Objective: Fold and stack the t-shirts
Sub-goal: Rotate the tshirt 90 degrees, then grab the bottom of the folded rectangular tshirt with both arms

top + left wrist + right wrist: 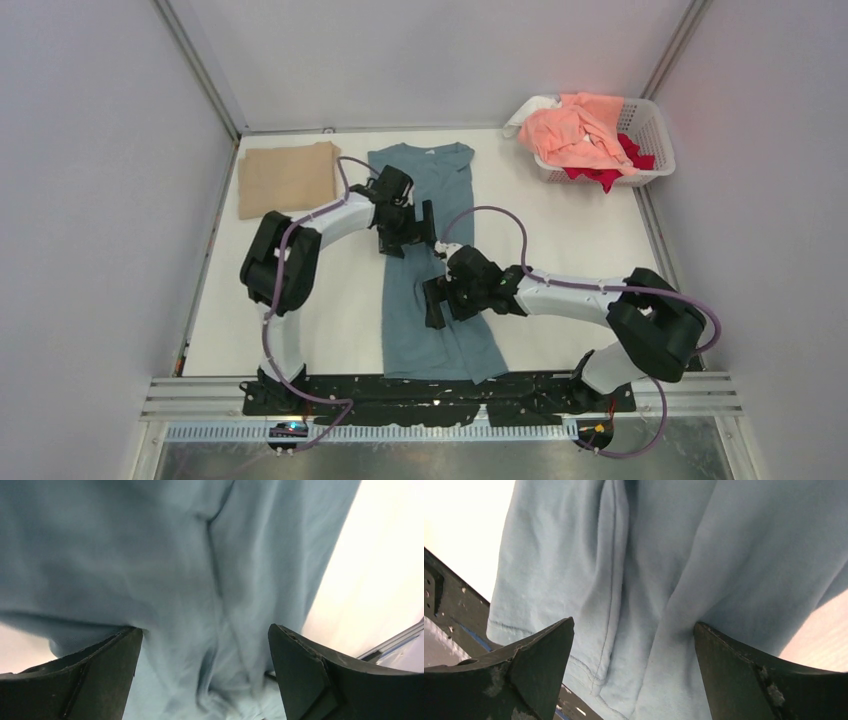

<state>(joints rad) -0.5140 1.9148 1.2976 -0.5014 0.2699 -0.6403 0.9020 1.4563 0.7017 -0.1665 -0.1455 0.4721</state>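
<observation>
A dusty teal-blue t-shirt [432, 185] lies in a long narrow strip down the middle of the table, collar at the far end and hem at the near edge. My left gripper [408, 236] is open over its middle, fingers spread wide just above wrinkled cloth [150, 555] in the left wrist view [205, 645]. My right gripper [437, 300] is open over the lower half, close to the left one. In the right wrist view [634, 640] its fingers straddle a lengthwise fold of the shirt [724, 545]. A folded tan t-shirt [287, 178] lies at the back left.
A white lattice basket [650, 125] stands at the back right, holding a peach-pink shirt [570, 135], a red one [605, 175] and some white cloth [527, 112]. The black mounting rail [440, 392] runs along the near edge, under the teal shirt's hem.
</observation>
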